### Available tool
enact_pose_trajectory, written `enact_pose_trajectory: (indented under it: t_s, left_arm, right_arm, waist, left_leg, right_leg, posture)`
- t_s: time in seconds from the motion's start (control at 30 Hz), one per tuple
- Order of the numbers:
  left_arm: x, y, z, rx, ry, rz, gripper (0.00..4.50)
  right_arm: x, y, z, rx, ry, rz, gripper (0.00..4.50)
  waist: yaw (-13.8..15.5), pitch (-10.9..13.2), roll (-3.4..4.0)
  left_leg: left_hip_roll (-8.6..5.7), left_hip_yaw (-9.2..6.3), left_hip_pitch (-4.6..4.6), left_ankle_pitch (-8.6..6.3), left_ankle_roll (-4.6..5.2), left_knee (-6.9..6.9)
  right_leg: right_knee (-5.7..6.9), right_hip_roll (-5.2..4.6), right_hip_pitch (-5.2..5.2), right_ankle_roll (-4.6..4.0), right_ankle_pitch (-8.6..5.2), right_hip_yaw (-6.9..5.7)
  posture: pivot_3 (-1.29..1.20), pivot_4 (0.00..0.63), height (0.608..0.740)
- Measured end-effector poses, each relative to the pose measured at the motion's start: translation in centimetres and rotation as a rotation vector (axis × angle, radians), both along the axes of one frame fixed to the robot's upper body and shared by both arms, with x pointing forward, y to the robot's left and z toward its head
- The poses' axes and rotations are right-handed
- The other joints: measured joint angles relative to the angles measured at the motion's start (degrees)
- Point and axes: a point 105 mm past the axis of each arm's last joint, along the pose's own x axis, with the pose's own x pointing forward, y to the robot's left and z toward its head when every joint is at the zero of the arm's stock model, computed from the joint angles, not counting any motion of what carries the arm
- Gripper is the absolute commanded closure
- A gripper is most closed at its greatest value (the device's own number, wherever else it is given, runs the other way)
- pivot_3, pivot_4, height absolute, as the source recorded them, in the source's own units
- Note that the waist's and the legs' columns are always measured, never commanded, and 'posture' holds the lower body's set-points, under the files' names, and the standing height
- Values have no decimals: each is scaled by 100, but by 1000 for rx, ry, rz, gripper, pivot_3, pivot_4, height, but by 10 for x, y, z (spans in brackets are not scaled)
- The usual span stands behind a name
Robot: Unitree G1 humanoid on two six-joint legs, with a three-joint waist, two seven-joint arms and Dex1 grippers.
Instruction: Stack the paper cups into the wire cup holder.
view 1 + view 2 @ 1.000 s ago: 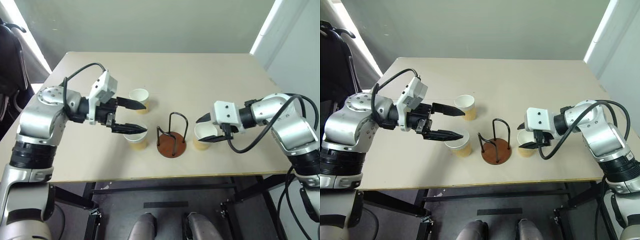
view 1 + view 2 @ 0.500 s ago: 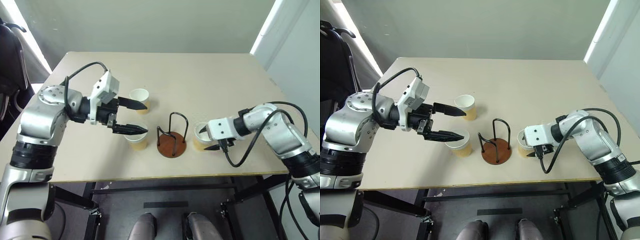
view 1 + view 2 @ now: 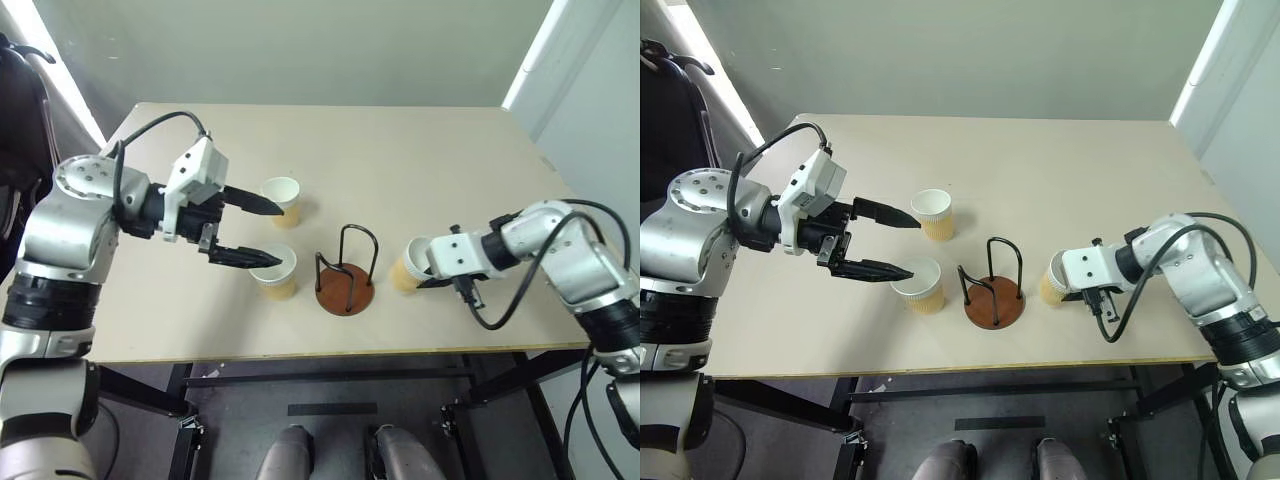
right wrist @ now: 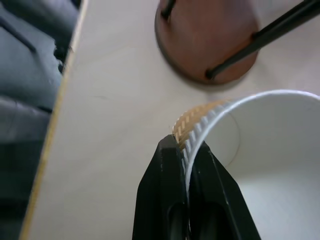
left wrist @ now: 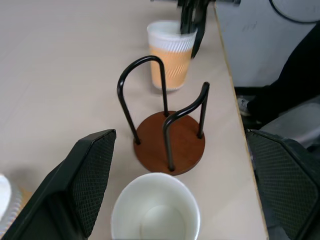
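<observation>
Wire cup holder (image 3: pixel 344 283) stood empty on the counter (image 3: pixel 400 160), right gripper (image 4: pixel 186 150) clenched on the rim of a tilted empty paper cup (image 3: pixel 409 267) beside it, left gripper (image 3: pixel 262 232) spread wide above a second empty cup (image 3: pixel 273 272), third cup (image 3: pixel 281 198) behind

Reaching in from frame left, left gripper (image 3: pixel 262 232) hovering with fingers spread wide; at right, right gripper (image 4: pixel 186 150) pinching shut on a cup rim (image 4: pixel 250 100).
</observation>
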Motion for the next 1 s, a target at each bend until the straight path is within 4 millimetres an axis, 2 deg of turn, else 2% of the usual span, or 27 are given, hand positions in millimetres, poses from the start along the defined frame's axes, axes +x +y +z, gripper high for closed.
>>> enact_pose_trajectory:
  t_s: [0.17,0.33,0.43,0.67,0.87,1.0]
  left_arm:
    - [3,1,0,6,-6,0,0]
    - [5,1,-2,8,-3,-6,0]
    - [5,1,-2,10,-3,-8,0]
    - [7,4,-4,15,-4,-1,0]
    - [8,4,-4,11,-2,-3,0]
    - [8,4,-4,11,-2,-3,0]
  right_arm:
    - [0,4,32,75,-38,-23,4458]
    - [1,13,83,168,-155,-11,4458]
    - [-4,22,94,196,-175,22,4458]
    - [-27,52,98,244,-140,144,4458]
    - [-22,66,80,205,-129,190,4458]
    - [-15,66,72,173,-130,188,4458]
  waist:
    - [-17,0,0]
    - [-23,0,0]
    - [-18,0,0]
    - [-19,0,0]
    - [-20,0,0]
    - [-15,0,1]
  left_leg:
    - [0,0,2,0,0,-2]
    - [2,-1,2,0,0,-5]
    - [2,-1,1,0,0,-6]
    - [2,0,0,0,0,-5]
    - [2,-1,2,1,0,-2]
    - [2,-1,-1,1,0,-3]
  right_leg:
    - [4,1,-4,-7,-4,1]
    - [4,2,-6,-7,-5,1]
    - [2,2,-6,-6,-5,1]
    - [4,3,-7,-14,-11,1]
    - [10,3,-8,-13,-10,1]
    - [8,2,-10,-3,-4,1]
  posture:
    - [0,150,740]
    - [0,150,740]
    - [0,150,740]
    - [0,150,740]
    - [0,150,740]
    - [0,150,740]
